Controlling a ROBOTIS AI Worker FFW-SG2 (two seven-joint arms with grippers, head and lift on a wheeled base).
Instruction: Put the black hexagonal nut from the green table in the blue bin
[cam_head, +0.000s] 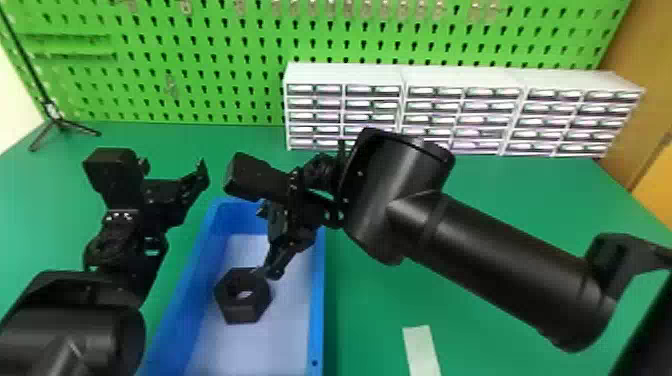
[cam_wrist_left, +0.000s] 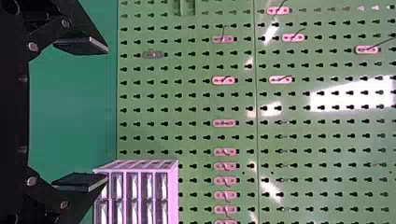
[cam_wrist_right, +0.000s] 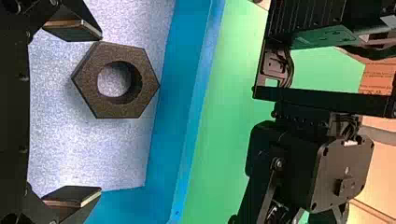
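**Black two-fingered right tool (cam_head: 268, 242) is hanging spread over the long blue bin (cam_head: 316, 300)!**

And the black hexagonal nut (cam_head: 243, 311) is lying inside, hole facing up, one fingertip (cam_head: 273, 271) hovering right by it. The bin is sitting on the green desk (cam_head: 575, 210). To its left, the black left tool (cam_head: 174, 165) is hanging spread, too. White drawer cabinets (cam_head: 345, 75) are standing behind.

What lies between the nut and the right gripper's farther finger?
Between the nut and that finger lies only the blue bin's bare floor, in the right wrist view.
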